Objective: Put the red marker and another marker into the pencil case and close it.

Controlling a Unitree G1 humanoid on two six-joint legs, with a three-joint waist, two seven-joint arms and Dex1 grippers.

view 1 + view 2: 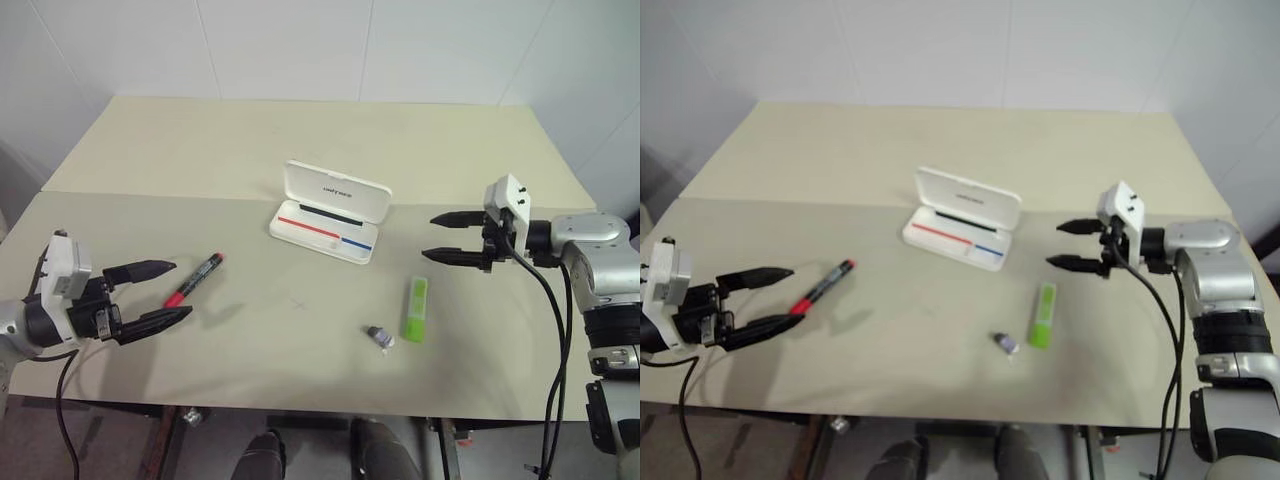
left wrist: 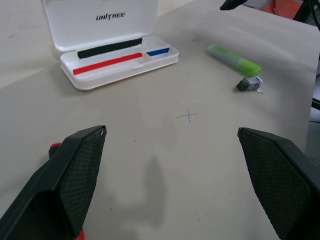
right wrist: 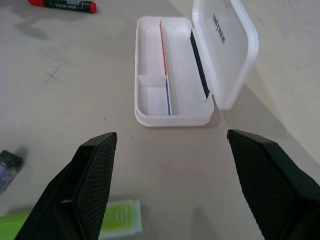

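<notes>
**Both markers loose on table, case open, neither tool engaged**

Head view, clock directions taken from the faint pencilled cross at table (image 1: 150, 130) centre. Pencil case (image 1: 330, 212) sits at 12 o'clock, lid hinged up and back, tray empty apart from the red-and-blue stripe and a black one. Red marker (image 1: 194, 279) lies at 9 o'clock, flat; long axis runs from 7 to 1 o'clock. Which end bears the cap I cannot tell. Green marker (image 1: 415, 309) lies at about 4 o'clock, long axis near 12–6, paler end pointing to 12. A small grey-purple lump (image 1: 379, 337) rests just beside it, apart.

Left tool (image 1: 150, 296): fingers spread wide, empty, near the lower end of the red marker but not touching. Right tool (image 1: 448, 238): fingers spread wide, empty, above and beyond the green marker.

Handling judgement: both markers look light, rigid, smooth plastic; the slim round red one will likely roll or skid if nudged, so pinch across the barrel at mid-length, fingers square to the axis. The green one is thicker and flatter-sided, so more stable; same mid-body hold. Case is light hard plastic and may slide when the lid is pressed.
</notes>
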